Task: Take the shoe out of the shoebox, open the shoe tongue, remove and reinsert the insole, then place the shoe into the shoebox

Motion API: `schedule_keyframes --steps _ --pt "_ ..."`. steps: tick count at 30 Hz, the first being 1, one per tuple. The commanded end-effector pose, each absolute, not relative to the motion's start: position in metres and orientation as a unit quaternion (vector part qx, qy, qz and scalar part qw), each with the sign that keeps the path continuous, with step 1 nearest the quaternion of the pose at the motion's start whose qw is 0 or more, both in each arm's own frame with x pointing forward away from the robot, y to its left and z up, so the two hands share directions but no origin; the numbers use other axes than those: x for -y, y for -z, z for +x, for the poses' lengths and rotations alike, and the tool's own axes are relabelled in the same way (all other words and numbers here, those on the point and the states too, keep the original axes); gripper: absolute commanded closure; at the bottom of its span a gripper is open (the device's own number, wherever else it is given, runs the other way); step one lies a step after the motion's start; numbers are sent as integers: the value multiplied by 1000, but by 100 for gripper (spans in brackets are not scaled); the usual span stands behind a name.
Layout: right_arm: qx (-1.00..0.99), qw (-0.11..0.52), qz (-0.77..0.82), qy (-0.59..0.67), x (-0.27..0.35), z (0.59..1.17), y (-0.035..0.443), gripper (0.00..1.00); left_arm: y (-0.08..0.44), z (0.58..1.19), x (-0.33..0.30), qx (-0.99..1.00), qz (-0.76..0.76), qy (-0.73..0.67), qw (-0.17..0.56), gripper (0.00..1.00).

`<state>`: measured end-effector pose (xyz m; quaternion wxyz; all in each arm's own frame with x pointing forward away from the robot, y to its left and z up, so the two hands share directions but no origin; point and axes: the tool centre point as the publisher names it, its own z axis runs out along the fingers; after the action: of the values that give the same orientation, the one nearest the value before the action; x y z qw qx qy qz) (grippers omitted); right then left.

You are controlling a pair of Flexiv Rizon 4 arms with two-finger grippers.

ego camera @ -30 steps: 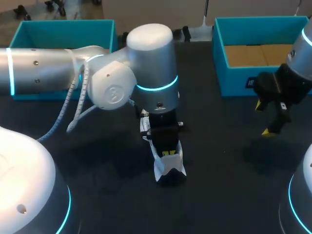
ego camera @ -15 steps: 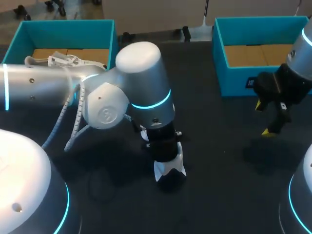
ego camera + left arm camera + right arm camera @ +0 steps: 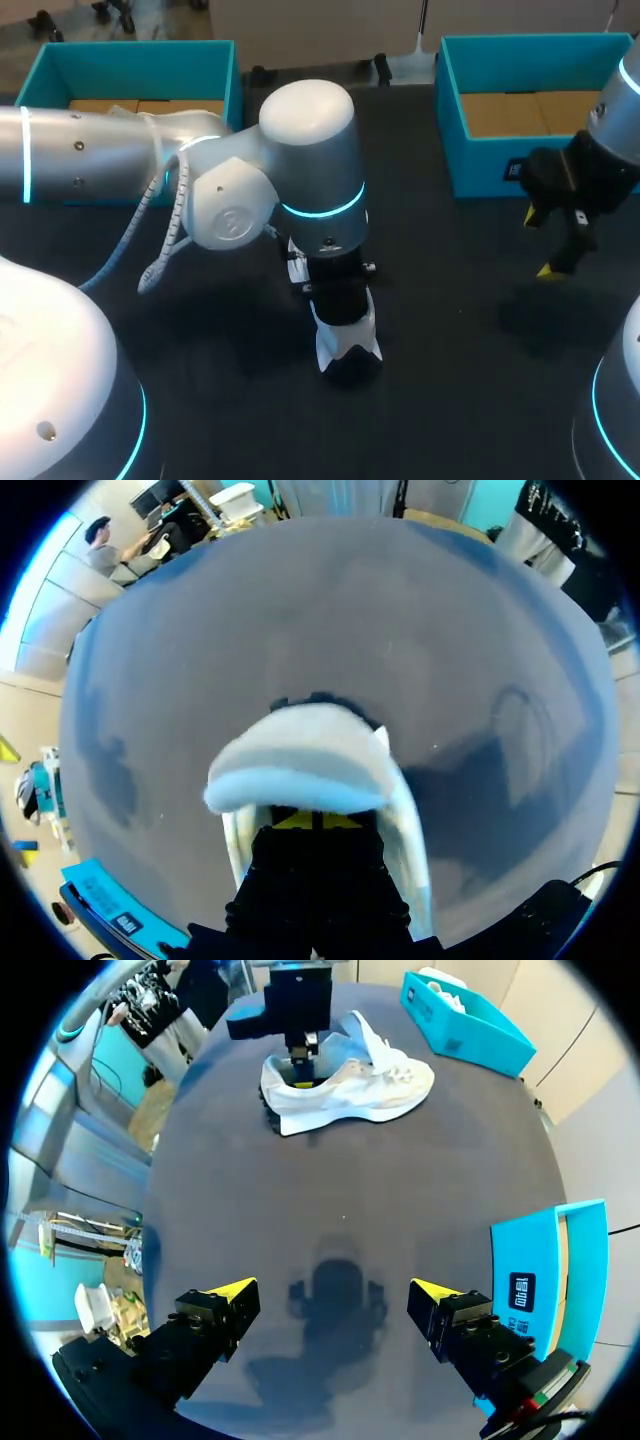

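You've got a dark table [image 3: 450, 400] with your left arm [image 3: 240, 180] as the biggest thing on it. It comes in from the left and reaches past the middle, wrist pointing straight down. There are two teal boxes at the far edge. The left shoebox [image 3: 130, 60] is partly hidden behind that arm. The right shoebox [image 3: 455, 120] shows a cardboard-coloured floor. In the right wrist view the left shoebox holds a white item [image 3: 440, 980], too small to tell what.

Your right arm [image 3: 615, 140] comes in at the right edge, near the front of the right shoebox.

The shoe [image 3: 350, 340] is white. It's outside both boxes, near the middle of the table and well apart from each. In the right wrist view it sits on its sole.

The left gripper [image 3: 315, 820] is down inside the shoe's opening, with the shoe's white walls on either side of it. Its yellow tips are pressed together side by side. You can't tell whether anything thin is caught between them.

The right gripper [image 3: 332, 1295] hangs above bare table in front of the right shoebox, well apart from the shoe. Its yellow tips are spread wide with nothing between them, and its shadow is on the table under it.
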<state>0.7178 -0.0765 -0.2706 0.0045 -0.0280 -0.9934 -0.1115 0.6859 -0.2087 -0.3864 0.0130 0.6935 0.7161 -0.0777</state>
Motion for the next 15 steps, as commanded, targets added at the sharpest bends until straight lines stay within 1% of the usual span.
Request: schedule_keyframes --steps 1,6,10,15 --pt "993 4 -28 111 77 717 271 0 378 674 204 -704 708 56 0 100" --pt "993 4 -28 111 77 717 271 0 391 673 204 -703 710 21 -34 100" --pt "993 4 -28 111 77 717 271 0 405 681 202 -708 704 19 -53 100" --pt "993 4 -28 111 77 717 271 0 420 688 202 -717 695 12 -47 100"
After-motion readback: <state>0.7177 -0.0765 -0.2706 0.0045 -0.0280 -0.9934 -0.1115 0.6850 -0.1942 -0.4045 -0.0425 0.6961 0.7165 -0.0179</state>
